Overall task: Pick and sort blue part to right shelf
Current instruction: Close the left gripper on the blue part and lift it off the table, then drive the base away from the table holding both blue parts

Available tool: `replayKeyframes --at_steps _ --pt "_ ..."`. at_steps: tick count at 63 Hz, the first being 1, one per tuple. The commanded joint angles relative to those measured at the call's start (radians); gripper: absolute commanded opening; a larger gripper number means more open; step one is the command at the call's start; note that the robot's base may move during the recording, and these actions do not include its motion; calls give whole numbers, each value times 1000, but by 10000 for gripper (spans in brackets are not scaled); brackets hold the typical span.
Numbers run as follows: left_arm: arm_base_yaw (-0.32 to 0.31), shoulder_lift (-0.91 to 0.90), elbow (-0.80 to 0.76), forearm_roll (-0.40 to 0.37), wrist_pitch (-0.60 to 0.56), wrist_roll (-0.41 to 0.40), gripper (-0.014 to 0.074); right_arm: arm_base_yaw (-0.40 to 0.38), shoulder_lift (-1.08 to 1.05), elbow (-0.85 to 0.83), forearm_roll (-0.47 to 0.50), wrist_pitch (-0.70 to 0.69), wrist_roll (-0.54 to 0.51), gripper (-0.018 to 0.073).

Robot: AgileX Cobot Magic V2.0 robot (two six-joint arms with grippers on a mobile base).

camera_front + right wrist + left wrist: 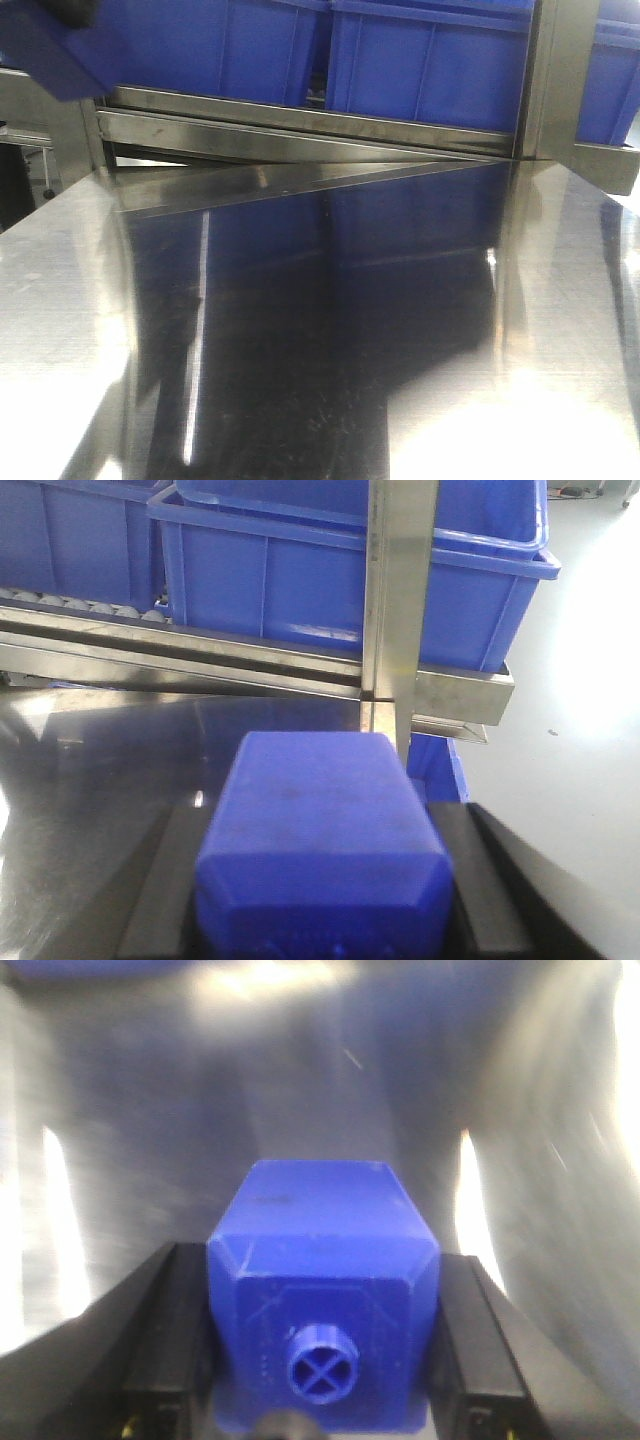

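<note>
In the right wrist view my right gripper (320,815) is shut on the blue part (322,870). It is a squarish blue block with sloped shoulders, and its cap end is cut off at the bottom edge. It hangs over the steel table just in front of the right shelf (440,692), whose steel rail carries blue crates (330,595). In the left wrist view my left gripper (322,1265) is shut on another blue block (320,1225) with a flat end and a small round stub (321,1371). That block is held above the steel table.
The front view shows the shiny steel table (330,340), the shelf rails (300,125) and crates (430,70) at its far edge, and an upright post (555,80). A blurred blue shape (45,55) fills the top left corner. To the right of the shelf is open floor (590,730).
</note>
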Motion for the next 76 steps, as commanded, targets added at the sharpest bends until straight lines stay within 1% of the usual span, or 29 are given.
replayKeyframes --at_steps 1,10,19,26,36,40,46,76 --pt "36 -101 34 -22 -140 5 293 -6 0 -31 -13 -83 -4 400" --pt "109 -221 131 -22 -196 5 293 -6 0 -31 -13 -83 -4 400" --pt "178 -332 207 -5 -214 5 293 -6 0 -31 -13 -83 -4 400" --pt "233 -419 255 34 -214 5 293 -6 0 -31 -13 -83 -4 400" --pt "295 -549 297 78 -214 5 293 -6 0 -31 -13 -83 -4 400" --pt "306 -588 301 104 -214 5 293 -6 0 -31 -13 -83 -4 400" --pt "305 -629 301 149 -214 5 293 -6 0 -31 -13 -83 -4 400" --pt "305 -646 301 150 -214 5 293 -6 0 -31 -13 -83 -4 400"
